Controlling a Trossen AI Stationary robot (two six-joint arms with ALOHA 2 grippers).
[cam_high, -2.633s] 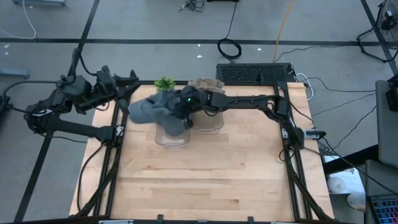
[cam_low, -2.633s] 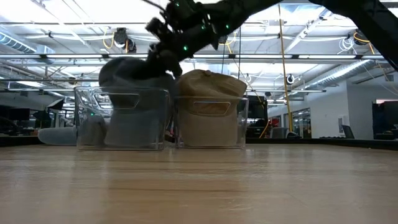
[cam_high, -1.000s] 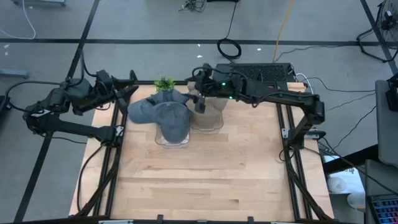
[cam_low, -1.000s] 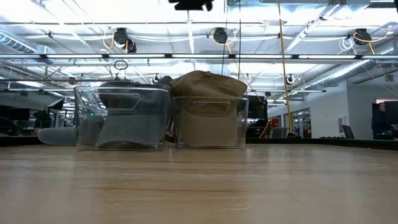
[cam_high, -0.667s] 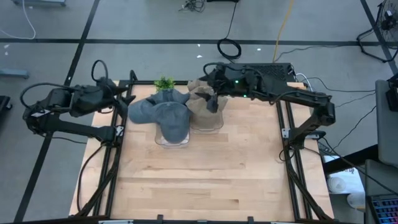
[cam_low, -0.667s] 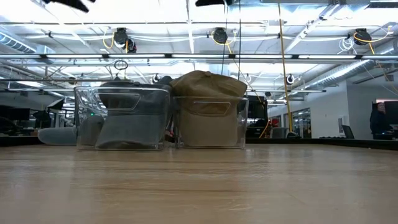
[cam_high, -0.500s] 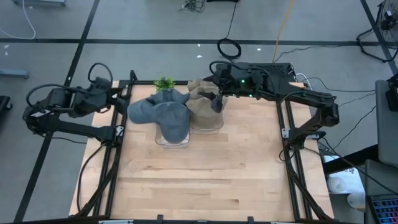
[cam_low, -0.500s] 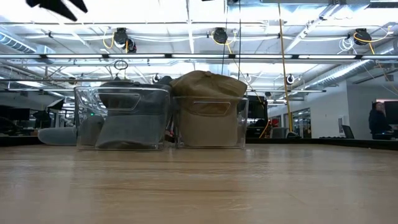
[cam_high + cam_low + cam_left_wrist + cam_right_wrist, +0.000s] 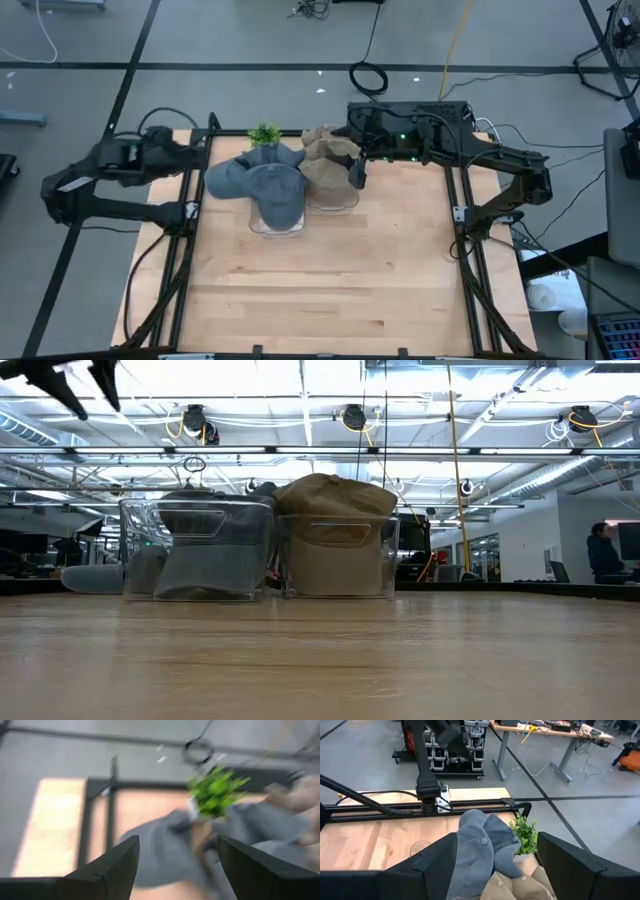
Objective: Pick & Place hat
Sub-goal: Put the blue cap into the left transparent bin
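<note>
- Pale wood is the table (image 9: 330,290), spread out below both my claws, bare toward its near edge.
- Two clear bins sit side by side at the far end, between my claws: the left bin (image 9: 196,548) and the right bin (image 9: 338,555).
- The grey hats (image 9: 262,182) lie piled in and around the left bin, just beside my left claw's reach; the tan hat (image 9: 326,160) fills the right bin, just beside and below my right claw.
- A small green plant (image 9: 265,133) stands behind the grey pile.
- My right claw (image 9: 357,175) hangs wide and empty at the right bin's edge.
- My left claw (image 9: 197,152) is also spread and empty, off the table's left rail.
- I judge the placing not yet done: nothing held, but a grey hat still lies outside the left bin.
</note>
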